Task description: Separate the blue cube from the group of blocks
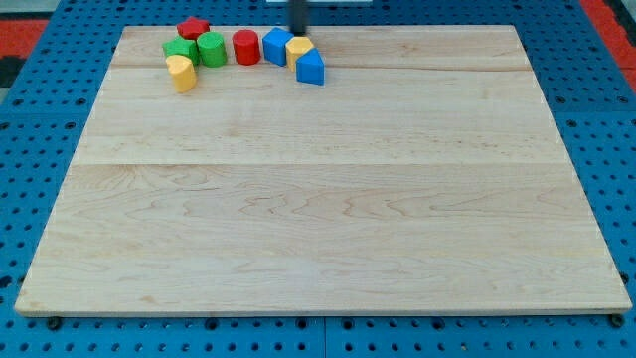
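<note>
Blocks bunched at the board's (pixel 318 229) top left, my tip just behind them.

From the view's left: yellow block (pixel 181 73), green star (pixel 180 50), red star (pixel 193 27) above, green cylinder (pixel 211 48), red cylinder (pixel 246 47), then the blue cube (pixel 277 46) touching a small yellow block (pixel 299 48), blue wedge (pixel 310 68) below. My tip (pixel 297 34), a bare rod with no fingers to spread or pinch, sits just above the small yellow block.

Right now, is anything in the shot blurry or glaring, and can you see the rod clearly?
Camera view: even, soft light, no glare on the board; blocks sharp with faint shadows. Only the rod looks smeared, and my tip sits at the view's top, just above the yellow block beside the blue cube.
</note>
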